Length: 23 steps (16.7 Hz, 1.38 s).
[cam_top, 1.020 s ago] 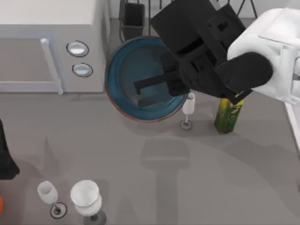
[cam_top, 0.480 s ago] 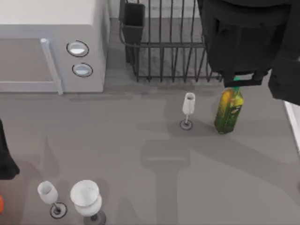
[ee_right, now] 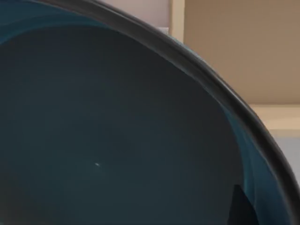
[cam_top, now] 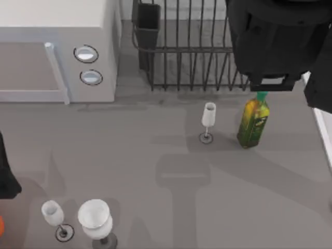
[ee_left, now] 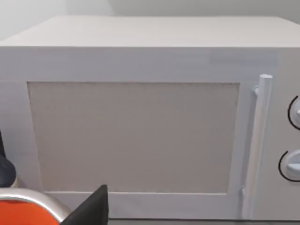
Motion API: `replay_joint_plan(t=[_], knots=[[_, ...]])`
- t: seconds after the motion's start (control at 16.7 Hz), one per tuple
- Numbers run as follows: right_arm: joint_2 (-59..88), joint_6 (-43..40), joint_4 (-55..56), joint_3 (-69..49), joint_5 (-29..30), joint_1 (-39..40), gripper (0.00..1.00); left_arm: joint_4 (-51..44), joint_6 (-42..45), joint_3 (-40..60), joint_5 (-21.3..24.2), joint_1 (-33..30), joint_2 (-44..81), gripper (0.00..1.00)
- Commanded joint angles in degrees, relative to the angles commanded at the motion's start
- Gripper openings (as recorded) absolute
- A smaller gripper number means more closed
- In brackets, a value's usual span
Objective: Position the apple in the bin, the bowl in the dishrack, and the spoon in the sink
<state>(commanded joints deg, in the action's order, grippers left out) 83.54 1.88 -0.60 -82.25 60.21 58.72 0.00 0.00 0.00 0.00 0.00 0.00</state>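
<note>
Bowl placement is the step we are working on, and we judge it unfinished. Our right arm's black bulk [cam_top: 275, 41] is hanging over the right end of the big black wire dishrack [cam_top: 181, 52] at the table's far edge. In the right wrist view the large, deep, glossy blue bowl [ee_right: 103, 140] is sitting close against the camera, so we are taking it as carried; whether the fingers are clamped on it we cannot tell. Our left arm [cam_top: 6, 176] is idling at the table's left edge, facing the white microwave [ee_left: 140, 117]. Apple and spoon steps are, we reckon, awaiting us.
</note>
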Motion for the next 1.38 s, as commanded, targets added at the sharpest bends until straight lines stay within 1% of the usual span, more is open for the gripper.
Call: replay_joint_plan(t=[0.12,0.24,0.54,0.72,0.9,1.14,1.38], knots=[[3.06,-0.1,3.11,0.24,-1.89,-1.68,0.0,0.0,0.0,0.0,0.0,0.0,0.0,1.0],[8.07,-0.26,8.56,0.8,-4.85,-4.52,0.0,0.0,0.0,0.0,0.0,0.0,0.0,1.0],[23.97,-0.77,29.06,3.49,-14.52,-14.48,0.0,0.0,0.0,0.0,0.0,0.0,0.0,1.0],[30.82,-0.86,37.61,5.1,-19.69,-19.98,0.0,0.0,0.0,0.0,0.0,0.0,0.0,1.0],[33.6,-0.86,40.75,5.87,-22.1,-22.5,0.0,0.0,0.0,0.0,0.0,0.0,0.0,1.0],[33.6,-0.86,40.75,5.87,-22.1,-22.5,0.0,0.0,0.0,0.0,0.0,0.0,0.0,1.0],[33.6,-0.86,40.75,5.87,-22.1,-22.5,0.3,0.0,0.0,0.0,0.0,0.0,0.0,1.0]])
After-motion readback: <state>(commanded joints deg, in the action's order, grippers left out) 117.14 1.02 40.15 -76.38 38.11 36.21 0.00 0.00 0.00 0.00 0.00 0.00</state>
